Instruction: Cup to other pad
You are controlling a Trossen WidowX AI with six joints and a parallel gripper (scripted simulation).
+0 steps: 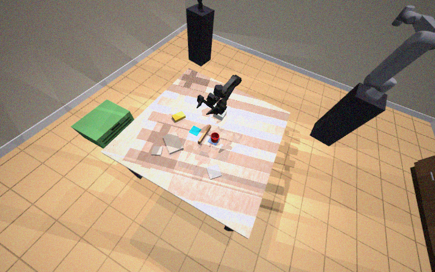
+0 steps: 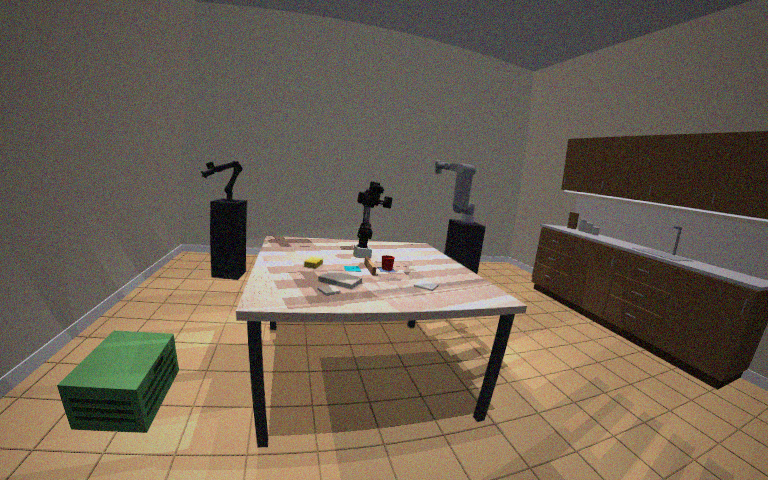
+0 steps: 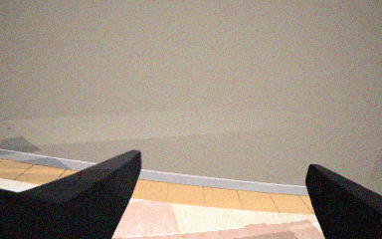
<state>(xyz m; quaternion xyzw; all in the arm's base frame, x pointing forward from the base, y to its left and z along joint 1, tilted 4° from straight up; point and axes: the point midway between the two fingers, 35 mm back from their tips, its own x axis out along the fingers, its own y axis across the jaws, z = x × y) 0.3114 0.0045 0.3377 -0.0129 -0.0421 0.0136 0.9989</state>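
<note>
My fingers hung wide apart, holding nothing, high above the table (image 1: 224,192) — the approach was not begun. The cup (image 1: 214,136) stood at five o'clock on its pad; next, descend around it squarely.

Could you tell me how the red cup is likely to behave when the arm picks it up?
The red cup stands upright and open-topped, so tilting it would probably spill its contents. Its round wall may slip between flat fingers. The wooden stick lies close beside it, so a careless approach might knock it.
</note>
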